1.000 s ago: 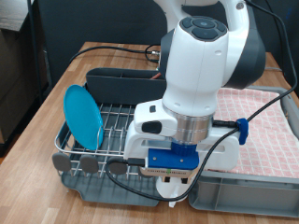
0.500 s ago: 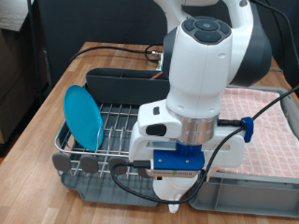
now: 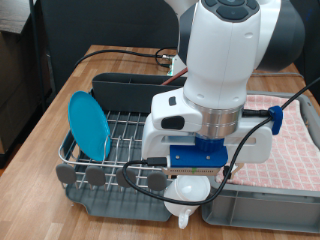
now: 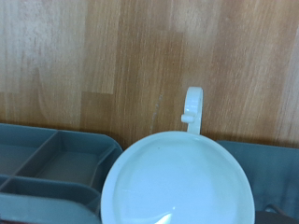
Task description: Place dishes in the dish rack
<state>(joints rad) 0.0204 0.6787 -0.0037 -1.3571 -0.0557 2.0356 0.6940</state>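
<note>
Exterior view shows the robot's two-finger gripper [image 3: 190, 200] low at the near edge of the scene, above the place where the silver wire dish rack on its dark grey plastic tray [image 3: 120, 140] meets the grey plastic crate lined with pink checkered cloth [image 3: 290, 150]. A plain white cup [image 3: 185, 190] is under the hand, and the fingers are not closed on it; the fingers themselves are partly hidden by the hand body and by the cup; they stand wide open. A round light-blue plate [image 3: 88, 124] already stands on its edge in the rack, on the left side, leaning a little. The dark grey oblong caddy [image 3: 125, 88] lies along the far side of the rack.

Wrist view looks straight into the cup [image 4: 177, 182]: its round mouth faces the camera, so its axis runs along the fingers, and its small looped handle [image 4: 192, 110] points away from the rim over the brown wooden table [image 4: 140, 56].

The cup seems rigid, light and glazed, therefore probably slippery and breakable if it falls. A hold on the rim wall looks suitable. No wooden spoon is visible in either view.
</note>
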